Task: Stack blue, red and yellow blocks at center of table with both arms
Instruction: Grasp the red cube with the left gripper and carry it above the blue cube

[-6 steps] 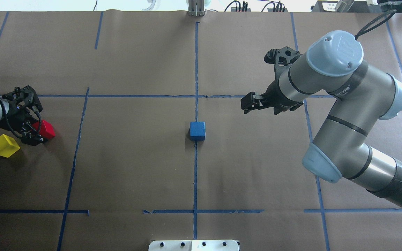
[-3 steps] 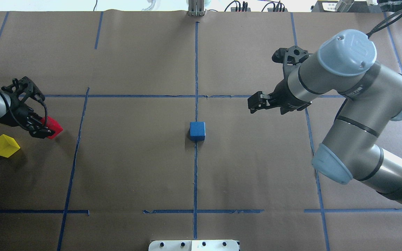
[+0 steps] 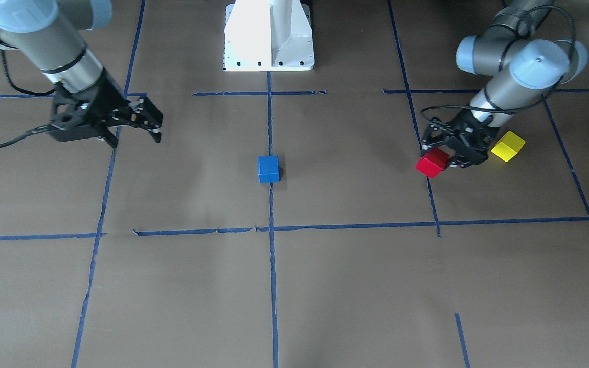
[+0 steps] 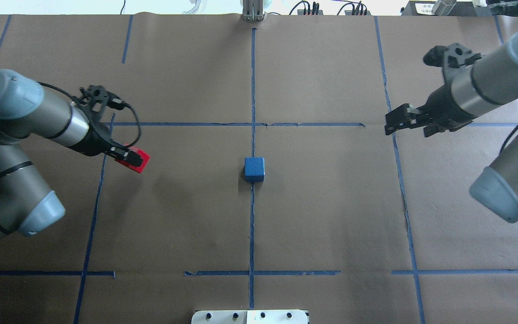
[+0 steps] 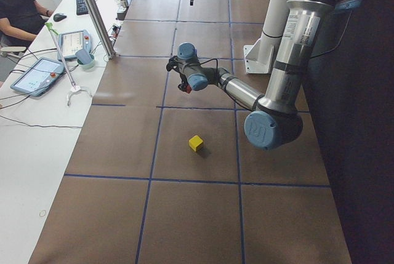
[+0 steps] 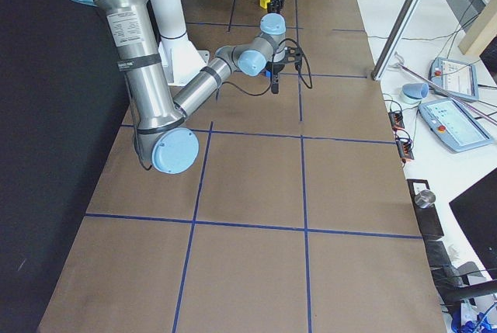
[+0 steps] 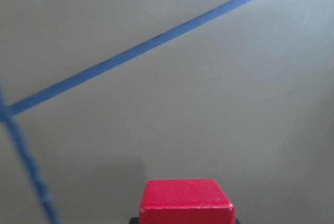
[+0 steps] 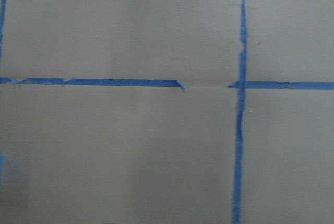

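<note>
The blue block (image 4: 254,168) sits at the table's centre on the blue tape line; it also shows in the front view (image 3: 268,169). My left gripper (image 4: 131,158) is shut on the red block (image 4: 141,163) and holds it above the table, left of centre. The red block fills the bottom of the left wrist view (image 7: 187,201). The yellow block (image 3: 508,146) lies on the table beside the left arm; the arm hides it in the overhead view. My right gripper (image 4: 391,124) is open and empty, far right of the blue block.
The white robot base (image 3: 269,36) stands at the table's near edge. Blue tape lines (image 4: 252,90) divide the brown table. An operator's side bench (image 5: 43,73) with tablets runs along the far side. The right wrist view shows only tape lines (image 8: 240,85).
My left gripper has lifted the red block and carried it right, toward the centre, away from the yellow block. My right arm has drawn back to the right, still open.
</note>
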